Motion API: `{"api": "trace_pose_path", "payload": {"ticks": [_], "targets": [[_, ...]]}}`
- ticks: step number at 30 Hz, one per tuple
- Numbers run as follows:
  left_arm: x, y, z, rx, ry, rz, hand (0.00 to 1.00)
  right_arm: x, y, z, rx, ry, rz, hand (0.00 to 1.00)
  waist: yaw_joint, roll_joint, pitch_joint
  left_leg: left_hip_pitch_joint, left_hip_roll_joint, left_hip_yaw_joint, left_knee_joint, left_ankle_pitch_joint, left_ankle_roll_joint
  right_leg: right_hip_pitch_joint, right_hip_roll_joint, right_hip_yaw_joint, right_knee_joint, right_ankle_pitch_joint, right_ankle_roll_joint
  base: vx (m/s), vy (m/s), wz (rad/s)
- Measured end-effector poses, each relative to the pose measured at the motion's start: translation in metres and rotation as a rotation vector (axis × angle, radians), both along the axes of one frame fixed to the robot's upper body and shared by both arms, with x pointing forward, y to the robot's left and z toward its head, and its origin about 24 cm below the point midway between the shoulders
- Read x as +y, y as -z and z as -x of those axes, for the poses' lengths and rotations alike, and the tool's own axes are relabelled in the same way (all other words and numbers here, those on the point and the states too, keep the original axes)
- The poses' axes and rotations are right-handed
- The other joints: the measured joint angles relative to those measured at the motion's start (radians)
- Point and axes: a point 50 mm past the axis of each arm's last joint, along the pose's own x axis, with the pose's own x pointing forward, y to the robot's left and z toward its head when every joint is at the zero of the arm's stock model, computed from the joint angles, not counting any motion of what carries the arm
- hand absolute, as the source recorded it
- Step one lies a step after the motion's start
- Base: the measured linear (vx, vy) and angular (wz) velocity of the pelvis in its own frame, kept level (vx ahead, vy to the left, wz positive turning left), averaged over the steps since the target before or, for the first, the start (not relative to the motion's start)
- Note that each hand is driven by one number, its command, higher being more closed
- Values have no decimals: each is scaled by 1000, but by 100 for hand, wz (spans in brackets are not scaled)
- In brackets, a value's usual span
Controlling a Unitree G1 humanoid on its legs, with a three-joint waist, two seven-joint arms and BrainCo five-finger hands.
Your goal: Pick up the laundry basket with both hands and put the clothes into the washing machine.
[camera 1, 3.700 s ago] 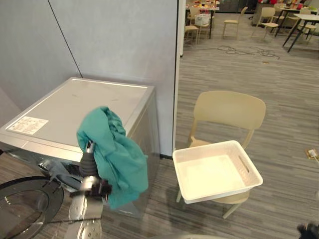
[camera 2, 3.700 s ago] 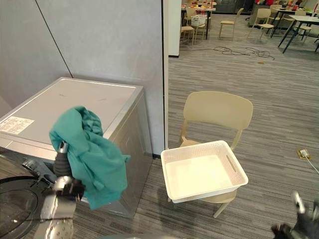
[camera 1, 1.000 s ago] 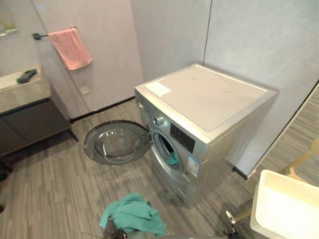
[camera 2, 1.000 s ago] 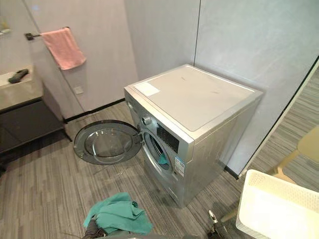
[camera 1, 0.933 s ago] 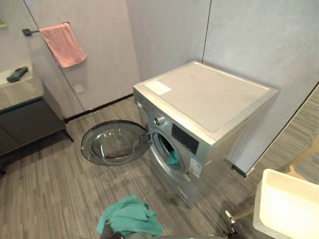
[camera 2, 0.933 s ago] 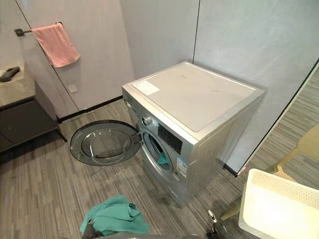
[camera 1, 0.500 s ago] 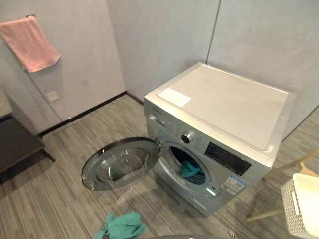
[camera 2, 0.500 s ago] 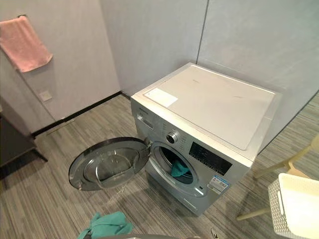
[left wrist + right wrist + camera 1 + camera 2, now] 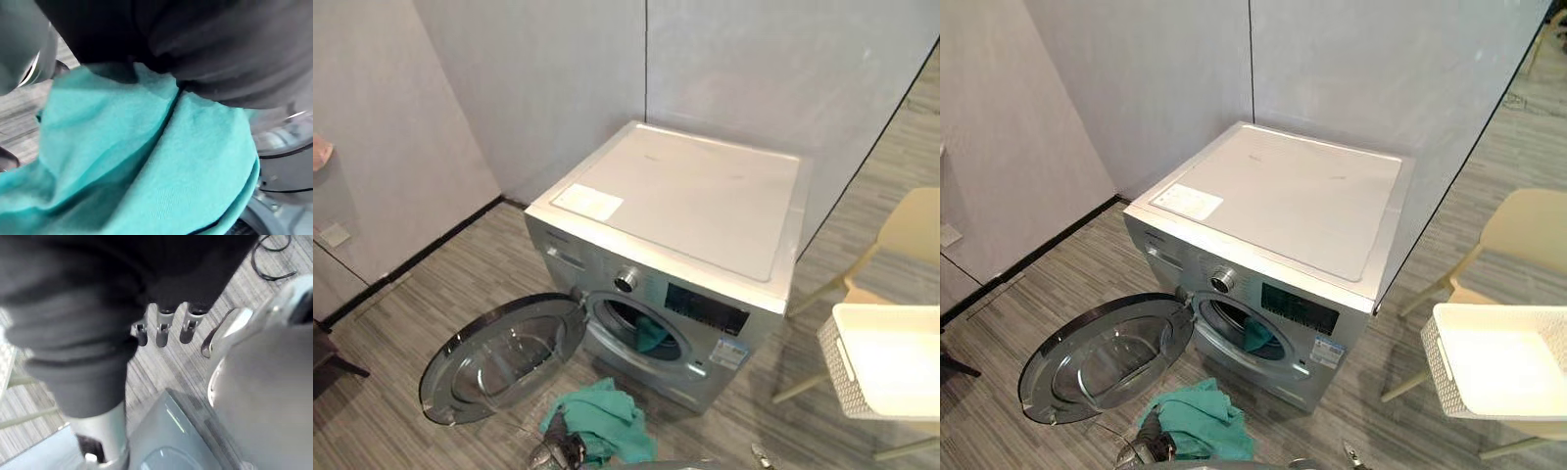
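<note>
Teal garment [image 9: 603, 419]: bunched low in the near centre, draped over the left hand [image 9: 558, 454], just in front of the washing machine [image 9: 690, 201].
Left hand: buried under the cloth in the left wrist view, so how far it is closed cannot be told; the garment hangs from it.
Right hand [image 9: 164, 329]: loosely extended towards the floor, holding nothing.
Handling: soft, light, limp knit that will sag, fold and trail. It is not fragile or slippery, but a loose edge may snag on the door rim.
Where to hold: probably best at the gathered middle of the bunch, so no long tail drags on the floor.
Drum opening [image 9: 628, 331]: uncovered, with another teal piece [image 9: 652, 336] already lying at its lip.
Door [image 9: 494, 357]: swung wide to the left, low, leaving the way in clear.
Laundry basket [image 9: 840, 370]: white, stiff, perforated walls, resting on the pale chair [image 9: 911, 230] at the far right, well apart from both hands. It looks empty, hence light, and its side handle slots are the natural hold.
</note>
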Motion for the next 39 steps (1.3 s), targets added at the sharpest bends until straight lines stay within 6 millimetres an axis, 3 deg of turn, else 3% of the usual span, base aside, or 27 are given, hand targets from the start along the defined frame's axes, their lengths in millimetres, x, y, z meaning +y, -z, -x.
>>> {"api": "trace_pose_path", "payload": {"ticks": [2, 4, 5, 7, 9, 11, 12, 13, 15, 18, 21, 22, 23, 25, 27, 29, 30, 31, 33, 34, 36, 39], "targets": [[-1, 1, 7, 6, -25, 5, 100, -8, -2, -4, -13, -19, 27, 0, 20, 37, 1, -60, 16, -62, 157, 61, -23, 29, 15, 36, -2, -4, 4, 43, 86, -51], [6, 1, 11, 9, -63, -4, 100, -10, -3, -6, -19, -24, 35, 0, 23, 42, 2, -68, 19, -61, 203, 74, 1, 39, 5, 75, -13, -1, 11, 71, 107, -56], [10, 2, 14, 12, -90, -6, 100, -10, -4, -7, -24, -18, 38, 0, 22, 42, 1, -65, 20, -58, 180, 31, 53, 38, -2, 97, -27, 3, 17, 67, 100, -52], [13, 2, 15, 13, -105, -8, 100, -9, -5, -11, -34, -11, 40, 0, 22, 36, 2, -58, 22, -74, 58, -36, 62, 31, -15, 132, -43, 17, 31, 135, 178, -53], [14, 3, 20, 22, -125, -7, 100, -9, -5, -18, -50, 4, 40, 0, 24, 32, 1, -31, 13, -147, -201, -58, 59, 32, -45, 169, -70, 34, 59, 159, 308, -57], [10, 5, 25, 43, -116, 3, 100, -14, -6, -14, -38, 14, 57, 0, 24, 57, -13, 0, -5, -253, -380, 13, 26, 43, -50, 190, -101, 46, 86, 120, 381, -44], [10, 7, 29, 66, -90, 1, 100, -15, -5, -13, -22, 13, 57, 0, 22, 63, -26, 25, -33, -272, -402, -55, -39, 60, -73, 207, -138, 48, 127, 185, 543, -26], [20, 7, 28, 73, -63, -30, 100, -5, -2, -12, -6, -6, 32, 0, 10, 23, -25, 31, -74, -259, -397, -55, -22, 75, -107, 225, -156, 56, 125, 176, 498, -17], [30, 6, 28, 84, 12, -77, 100, 4, 1, -7, 19, -10, 5, 0, 3, -10, -35, 35, -106, -248, -387, -68, -1, 76, -133, 225, -164, 89, 122, 114, 287, -3], [26, 6, 27, 93, 163, -115, 100, 3, 1, -6, 23, -27, 11, 0, 7, -12, -34, 60, -116, -206, -402, -81, 20, 55, -151, 258, -159, 145, 167, 17, 162, -34], [13, -1, 7, 21, 337, -151, 100, 2, 0, -15, -7, -65, 15, 0, 10, -28, -34, 16, -147, -139, -387, -101, 49, -29, -197, 280, -152, 132, 186, -74, 49, -70], [1, -7, -9, -45, 407, -156, 100, -2, -2, -19, -15, -86, 33, 0, 4, -5, -5, -6, -150, -119, -370, -107, 58, -77, -202, 284, -116, 142, 193, -105, 29, -64], [-11, -12, -20, -95, 445, -146, 100, -6, -3, -21, -16, -101, 46, 0, -4, 10, 22, -9, -144, -108, -365, -109, 58, -109, -194, 301, -70, 153, 195, -129, 44, -64], [-28, -26, -41, -213, 490, -130, 100, -13, -6, -29, -38, -141, 77, 0, -3, 32, 60, -10, -110, -58, -363, -111, 53, -194, -157, 303, 15, 190, 160, -120, 54, -73], [-32, -36, -51, -279, 491, -127, 100, -12, -9, -39, -60, -213, 96, 0, -1, 25, 75, -26, -82, -20, -362, -110, 51, -239, -134, 285, 18, 219, 160, -126, 1, -81], [-35, -54, -77, -391, 495, -129, 100, -7, -15, -60, -125, -285, 115, 0, -4, 13, 114, -93, -44, 0, -315, -103, 38, -308, -112, 216, 7, 220, 154, -76, -83, -62], [-40, -63, -90, -442, 508, -132, 100, -6, -18, -67, -146, -296, 123, 0, -4, -5, 131, -139, -29, -4, -269, -106, 33, -331, -99, 215, 6, 214, 153, -68, -103, -21], [-48, -74, -106, -495, 532, -132, 100, -7, -21, -77, -177, -294, 131, 0, -2, -6, 165, -186, -17, -21, -223, -107, 32, -359, -90, 210, 20, 201, 155, -131, -127, 3], [-79, -109, -146, -644, 591, -117, 100, -13, -39, -108, -302, -281, 181, 0, -11, 13, 265, -303, 8, -67, -90, -126, 25, -471, -74, 197, 169, 141, 153, -222, -152, 9], [-87, -121, -157, -687, 587, -107, 100, -13, -46, -117, -343, -287, 202, 0, -13, 15, 279, -352, 21, -75, -42, -151, 17, -529, -67, 200, 236, 109, 152, -196, -98, -8], [-92, -142, -177, -753, 561, -113, 100, -10, -56, -131, -409, -306, 220, 0, -11, -3, 310, -421, 42, -74, 40, -191, 7, -629, -50, 229, 348, 65, 151, -246, -103, -33], [-89, -171, -202, -828, 485, -148, 100, -7, -66, -143, -469, -296, 241, 0, -20, -19, 329, -570, 76, -83, 144, -216, 3, -786, -18, 252, 438, 46, 149, -198, -74, -33]]}}
